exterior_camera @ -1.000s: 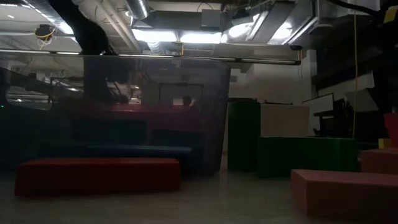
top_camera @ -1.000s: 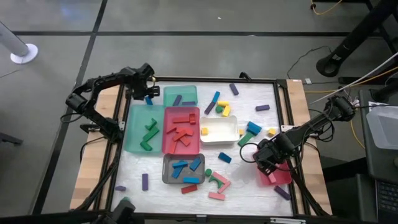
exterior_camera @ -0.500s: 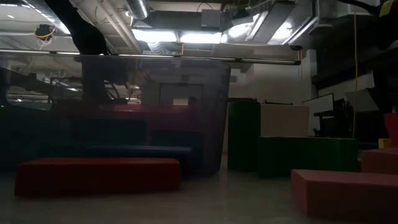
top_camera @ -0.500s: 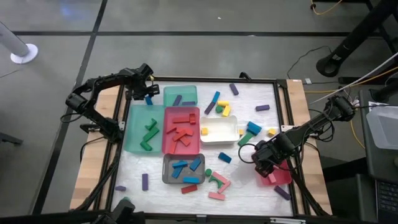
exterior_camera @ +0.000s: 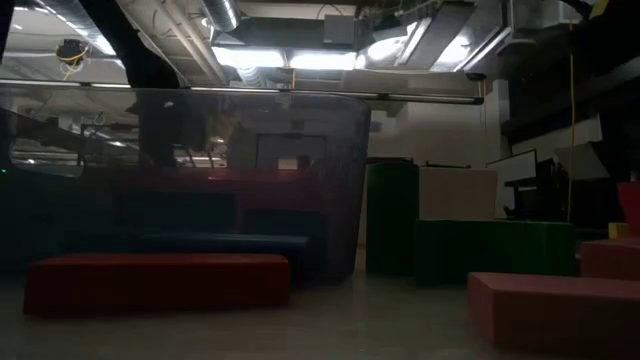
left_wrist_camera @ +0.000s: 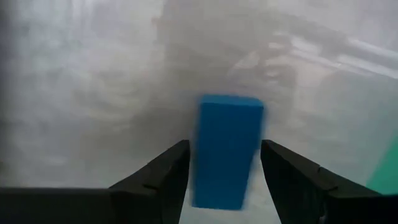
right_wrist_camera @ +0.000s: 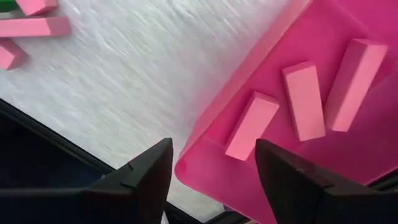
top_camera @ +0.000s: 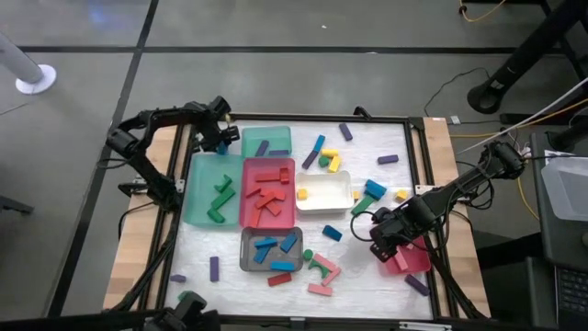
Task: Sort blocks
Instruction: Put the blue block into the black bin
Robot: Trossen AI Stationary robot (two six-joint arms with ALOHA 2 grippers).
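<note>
On the white desk [top_camera: 367, 152], trays sit mid-surface with blocks scattered around them. The right gripper [right_wrist_camera: 211, 180], fingers apart and empty, hangs over the pink tray [right_wrist_camera: 348, 143] holding three pink blocks [right_wrist_camera: 303, 100]. At the far left corner, the left gripper [left_wrist_camera: 224, 180] brackets a blue block [left_wrist_camera: 227, 149], fingers apart.

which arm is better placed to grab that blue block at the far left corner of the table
Left. Its open gripper already straddles the blue block, while the right gripper is empty over the pink tray.
</note>
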